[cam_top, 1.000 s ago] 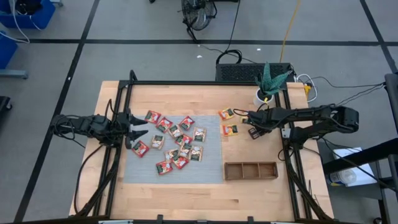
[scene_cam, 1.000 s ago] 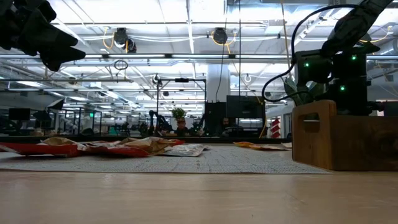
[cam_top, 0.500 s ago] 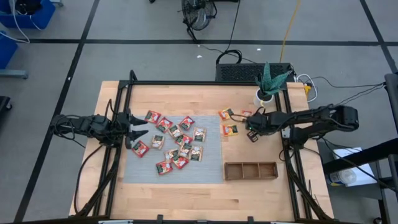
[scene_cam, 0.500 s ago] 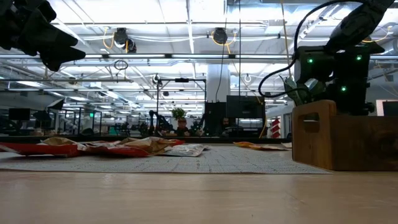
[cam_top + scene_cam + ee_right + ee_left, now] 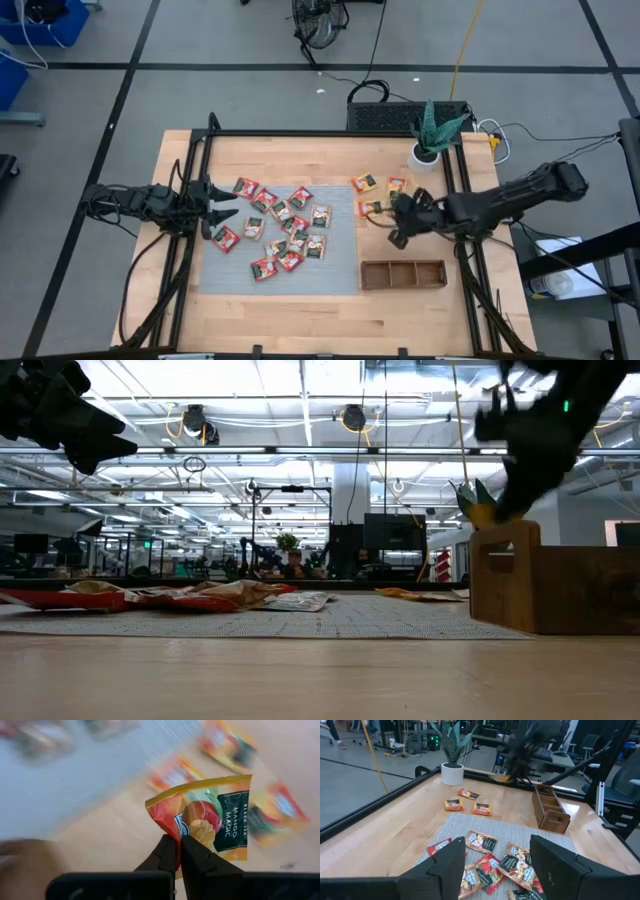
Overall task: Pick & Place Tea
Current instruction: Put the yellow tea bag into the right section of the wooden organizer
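**Right gripper holds an orange tea sachet above the table**

The right gripper (image 5: 178, 851) is clenched on the corner of a yellow-orange tea sachet (image 5: 210, 822), lifted off the wooden table (image 5: 300, 310) near the brown tray (image 5: 403, 273). In the high view the right gripper sits just past the right edge of the grey mat (image 5: 230, 275). Three more orange sachets (image 5: 364, 183) lie on bare wood nearby, and a pile of red, white and green sachets (image 5: 285, 230) covers the mat. The left gripper (image 5: 222, 210) hovers over the mat's left edge, fingers spread, holding nothing. A potted plant (image 5: 432, 135) stands at the far right corner.
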Controlling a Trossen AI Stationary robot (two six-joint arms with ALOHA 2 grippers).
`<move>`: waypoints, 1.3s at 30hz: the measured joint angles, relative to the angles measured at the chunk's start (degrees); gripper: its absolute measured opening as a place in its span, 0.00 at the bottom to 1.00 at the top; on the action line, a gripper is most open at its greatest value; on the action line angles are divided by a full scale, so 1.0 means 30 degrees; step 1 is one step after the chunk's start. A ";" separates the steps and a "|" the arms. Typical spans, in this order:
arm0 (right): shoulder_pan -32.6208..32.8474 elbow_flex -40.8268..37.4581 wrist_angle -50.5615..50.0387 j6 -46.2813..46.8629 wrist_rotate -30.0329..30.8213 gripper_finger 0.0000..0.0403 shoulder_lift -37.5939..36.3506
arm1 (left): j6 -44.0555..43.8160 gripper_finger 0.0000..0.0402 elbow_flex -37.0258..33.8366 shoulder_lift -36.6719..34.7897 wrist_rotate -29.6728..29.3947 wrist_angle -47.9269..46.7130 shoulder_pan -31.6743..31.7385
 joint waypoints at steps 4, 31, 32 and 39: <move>0.2230 0.0897 -0.0138 0.0951 0.0244 0.00 -0.0251 | 0.0000 0.56 0.0000 0.0000 -0.0004 0.0017 -0.0004; 1.0588 0.1222 0.0515 1.2691 -0.7445 0.00 -0.0709 | 0.0003 0.56 0.0000 -0.0001 -0.0007 0.0014 -0.0003; 1.0767 0.1227 0.0469 1.2936 -0.7426 0.00 -0.0686 | 0.0007 0.56 0.0001 0.0000 -0.0002 0.0009 0.0000; 1.1708 -0.0177 0.0482 1.4765 -0.6941 0.01 -0.0616 | 0.0004 0.56 0.0000 0.0000 0.0000 0.0007 0.0000</move>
